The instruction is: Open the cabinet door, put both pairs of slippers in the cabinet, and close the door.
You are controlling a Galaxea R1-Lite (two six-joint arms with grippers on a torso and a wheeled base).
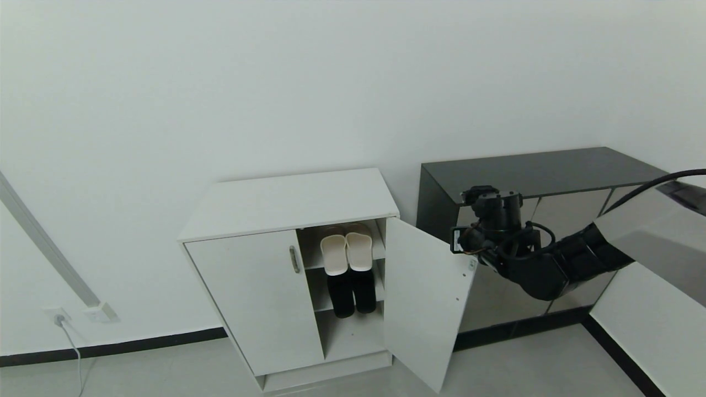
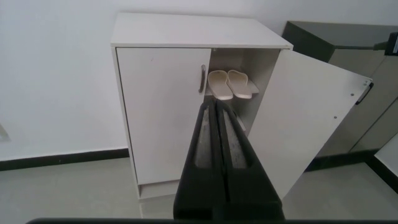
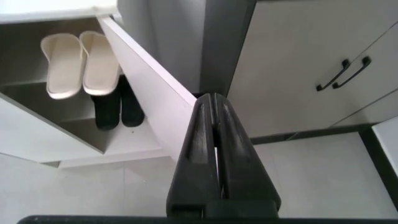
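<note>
The white cabinet [image 1: 287, 201] has its left door [image 1: 259, 298] closed and its right door [image 1: 424, 298] swung partly open. A white pair of slippers [image 1: 346, 252] lies on the upper shelf, and a black pair [image 1: 352, 295] on the shelf below. My right gripper [image 1: 462, 242] is at the open door's outer edge, on its outer side. In the right wrist view the right gripper [image 3: 214, 102] is shut, its tip just right of the door's outer edge. My left gripper [image 2: 216, 107] is shut and empty, hanging in front of the cabinet, pointing toward the white slippers [image 2: 231, 84].
A dark sideboard [image 1: 540, 171] with grey fronts stands right of the cabinet, close behind the open door. A wall socket with a cable [image 1: 58, 317] sits low on the left wall. Bare floor [image 1: 524, 364] lies in front.
</note>
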